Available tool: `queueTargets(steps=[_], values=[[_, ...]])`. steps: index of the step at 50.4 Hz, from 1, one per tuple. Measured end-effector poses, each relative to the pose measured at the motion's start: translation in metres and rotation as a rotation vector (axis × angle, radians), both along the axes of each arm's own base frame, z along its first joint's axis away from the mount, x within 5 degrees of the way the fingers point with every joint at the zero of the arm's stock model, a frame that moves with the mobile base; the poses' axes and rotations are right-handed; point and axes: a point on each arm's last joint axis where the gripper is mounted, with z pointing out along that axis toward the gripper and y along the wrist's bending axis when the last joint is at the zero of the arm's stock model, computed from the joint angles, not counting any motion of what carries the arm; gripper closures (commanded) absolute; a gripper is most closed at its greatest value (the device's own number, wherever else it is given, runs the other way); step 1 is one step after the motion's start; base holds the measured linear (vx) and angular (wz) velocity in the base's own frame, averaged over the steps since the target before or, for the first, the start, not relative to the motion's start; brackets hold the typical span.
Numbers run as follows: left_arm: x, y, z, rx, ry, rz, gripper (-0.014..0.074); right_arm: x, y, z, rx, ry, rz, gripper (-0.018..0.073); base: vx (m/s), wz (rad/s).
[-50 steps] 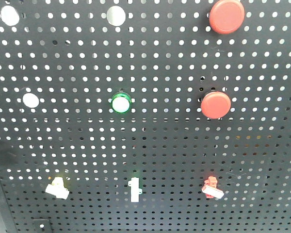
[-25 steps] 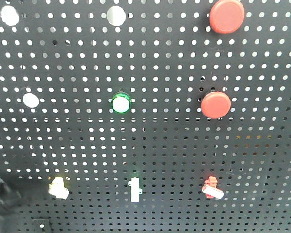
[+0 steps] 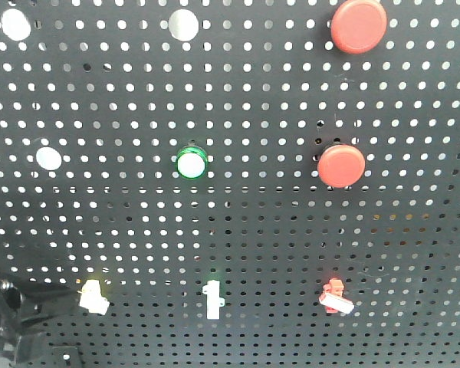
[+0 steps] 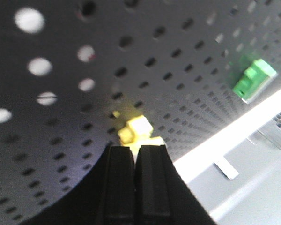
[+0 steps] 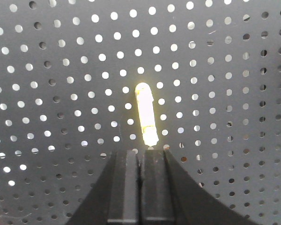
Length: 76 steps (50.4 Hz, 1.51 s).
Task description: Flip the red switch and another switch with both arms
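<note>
The red switch (image 3: pixel 336 296), red base with a white lever tip, sits low on the right of the black pegboard (image 3: pixel 261 222). No gripper shows near it in the front view. The other switch (image 3: pixel 93 296), a white toggle under a faint yellow mark, is at the lower left. My left gripper (image 3: pixel 67 297) comes in dark and blurred from the left, its tip beside that toggle. In the left wrist view the left gripper (image 4: pixel 135 149) is shut, with the yellowish toggle (image 4: pixel 137 131) right at its tips. My right gripper (image 5: pixel 141 153) is shut just below a glowing pale lever (image 5: pixel 146 115); which switch this is I cannot tell.
Two large round red push buttons (image 3: pixel 358 25) (image 3: pixel 340 165) are mounted on the right. A green-ringed button (image 3: pixel 191 163) sits mid-board. A white toggle with a green mark (image 3: pixel 211 299) stands between the two switches and shows green in the left wrist view (image 4: pixel 254 78). White round caps (image 3: pixel 48 159) lie to the left.
The left arm's dark shape has shifted from the left edge to the lower left corner and reached right to the white toggle. That toggle's lever looks shorter than a second ago. The red switch is unchanged.
</note>
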Motion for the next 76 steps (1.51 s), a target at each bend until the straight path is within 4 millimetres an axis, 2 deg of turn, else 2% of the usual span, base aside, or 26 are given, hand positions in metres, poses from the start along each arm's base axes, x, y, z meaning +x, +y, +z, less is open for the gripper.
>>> queueTargets(steps=[16,41,63,76], values=[[0.005,0.003,0.001,0.002,-0.027,0.044,0.0603,0.0,0.0,0.0,0.0,0.0,0.0,0.0566,0.0,0.0],[0.018,-0.003,-0.021,0.005,0.106,-0.019,0.0603,0.0,0.0,0.0,0.0,0.001,0.0,0.0566,0.0,0.0],[0.017,-0.004,-0.022,0.01,0.117,-0.035,0.0603,0.0,0.0,0.0,0.0,0.0,0.0,0.0566,0.0,0.0],[0.002,-0.002,-0.008,0.03,0.051,-0.042,0.0603,0.0,0.0,0.0,0.0,0.0,0.0,0.0566,0.0,0.0]])
